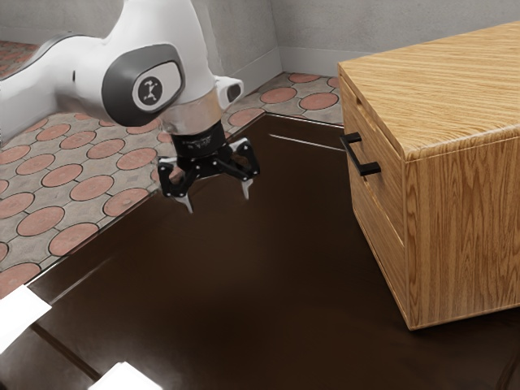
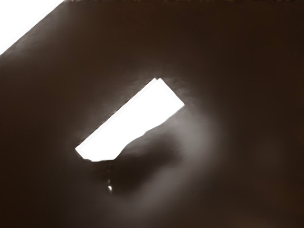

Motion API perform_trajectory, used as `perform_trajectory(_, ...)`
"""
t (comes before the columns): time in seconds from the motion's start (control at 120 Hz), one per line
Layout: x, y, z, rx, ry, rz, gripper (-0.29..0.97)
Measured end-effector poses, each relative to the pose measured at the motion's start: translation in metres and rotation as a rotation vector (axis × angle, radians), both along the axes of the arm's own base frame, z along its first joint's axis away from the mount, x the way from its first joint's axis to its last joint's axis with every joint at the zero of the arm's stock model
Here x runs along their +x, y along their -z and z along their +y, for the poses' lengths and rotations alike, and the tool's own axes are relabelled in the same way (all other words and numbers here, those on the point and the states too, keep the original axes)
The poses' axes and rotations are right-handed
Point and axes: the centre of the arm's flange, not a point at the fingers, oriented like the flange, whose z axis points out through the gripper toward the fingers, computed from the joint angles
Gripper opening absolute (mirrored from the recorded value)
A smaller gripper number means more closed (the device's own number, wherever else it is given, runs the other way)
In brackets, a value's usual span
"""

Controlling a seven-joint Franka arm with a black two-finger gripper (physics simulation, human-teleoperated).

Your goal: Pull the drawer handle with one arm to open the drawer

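A light wooden cabinet (image 1: 455, 162) stands on the dark glossy table (image 1: 244, 301) at the exterior view's right. Its upper drawer carries a black bar handle (image 1: 358, 154) on the face turned toward the arm, and the drawer front sits flush with the cabinet. My gripper (image 1: 217, 192) hangs open above the table, well to the left of the handle, with nothing between its fingers. The wrist view looks down on the dark table surface (image 2: 237, 180), where a bright white reflection (image 2: 130, 121) glares.
A tiled floor with round red patterns (image 1: 73, 162) lies beyond the table's far edge. White patches (image 1: 20, 313) show at the table's near left corner. Open tabletop stretches between the gripper and the cabinet.
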Motion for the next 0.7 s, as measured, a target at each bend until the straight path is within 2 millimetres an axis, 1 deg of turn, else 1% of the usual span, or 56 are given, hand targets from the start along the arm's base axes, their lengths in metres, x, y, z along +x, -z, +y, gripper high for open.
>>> perform_trajectory(0.075, 0.007, -0.001, -0.003, -0.012, -0.049, -0.056, 0.68)
perform_trajectory(0.158, 0.012, -0.012, -0.013, -0.031, -0.085, -0.127, 0.68)
perform_trajectory(0.233, 0.015, -0.019, -0.02, -0.047, -0.111, -0.17, 0.68)
perform_trajectory(0.325, 0.018, -0.023, -0.024, -0.066, -0.147, -0.203, 0.68)
perform_trajectory(0.392, 0.017, -0.029, -0.025, -0.084, -0.171, -0.232, 0.68)
perform_trajectory(0.425, 0.014, -0.032, -0.027, -0.107, -0.179, -0.256, 0.68)
perform_trajectory(0.467, 0.01, -0.034, -0.03, -0.146, -0.186, -0.293, 0.68)
perform_trajectory(0.542, 0.01, -0.042, -0.035, -0.239, -0.196, -0.364, 0.68)
perform_trajectory(0.608, 0.02, -0.042, -0.041, -0.341, -0.205, -0.402, 0.68)
perform_trajectory(0.658, 0.034, -0.034, -0.046, -0.39, -0.206, -0.412, 0.68)
perform_trajectory(0.7, 0.042, -0.026, -0.055, -0.428, -0.197, -0.413, 0.68)
